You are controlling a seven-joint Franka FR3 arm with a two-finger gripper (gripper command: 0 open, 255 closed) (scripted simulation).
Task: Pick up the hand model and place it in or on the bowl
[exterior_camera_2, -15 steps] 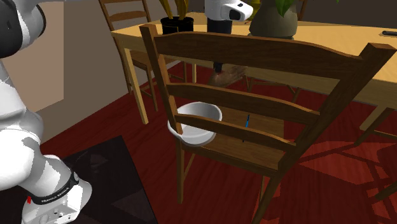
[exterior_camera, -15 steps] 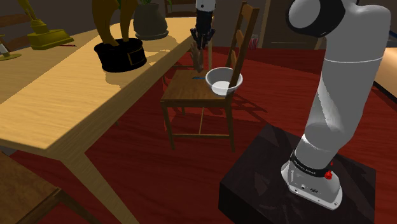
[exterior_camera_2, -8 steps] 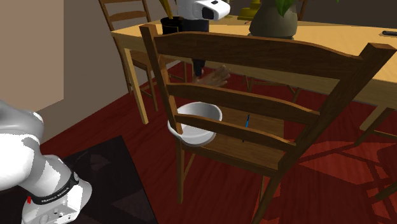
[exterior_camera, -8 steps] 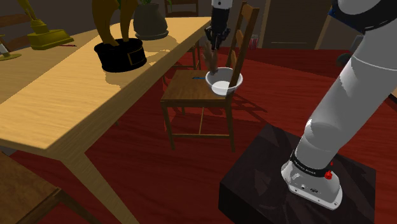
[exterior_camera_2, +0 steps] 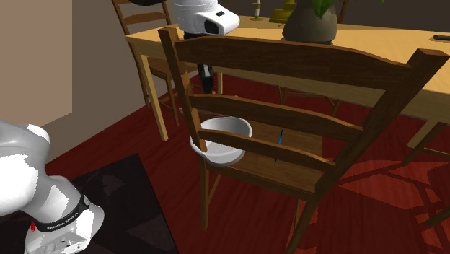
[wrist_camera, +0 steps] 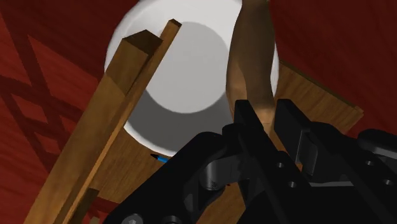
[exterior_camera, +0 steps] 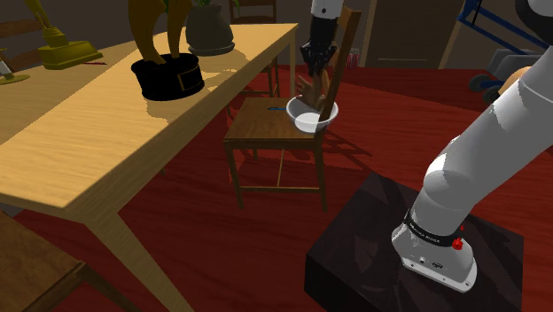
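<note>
Red wooden floor spreads under a long pale wooden table (exterior_camera: 97, 124), with a brown wooden chair (exterior_camera: 261, 126) drawn up near the table's far end. A white bowl (exterior_camera: 299, 116) sits on the chair seat. In the shoulder view it is at the seat's right edge, close under the chair back.

The black gripper (exterior_camera: 315, 66) hangs over the bowl, pointing down. It is clamped on one end of a brown hand model (wrist_camera: 250, 60). In the wrist view its two fingers (wrist_camera: 248, 124) press against either side of the model.

The model's long axis runs crosswise to the gripper, out over the bowl's rim, so the bowl lies below it and not off to one side. Seen along the gripper, the model reaches over one side of the bowl's rim, with the grey hollow just beside it. A chair-back slat (wrist_camera: 121, 121) crosses in front of the bowl's opposite side.

From the second exterior view, the gripper stands on the far side of the chair back.

The placing step looks nearly done. What remains is probably a short lowering and a release. Whether the model's tip already touches the bowl is hard to tell. It appears to hang just above the bowl. The chair back, close by, is the likeliest thing to be struck.
</note>
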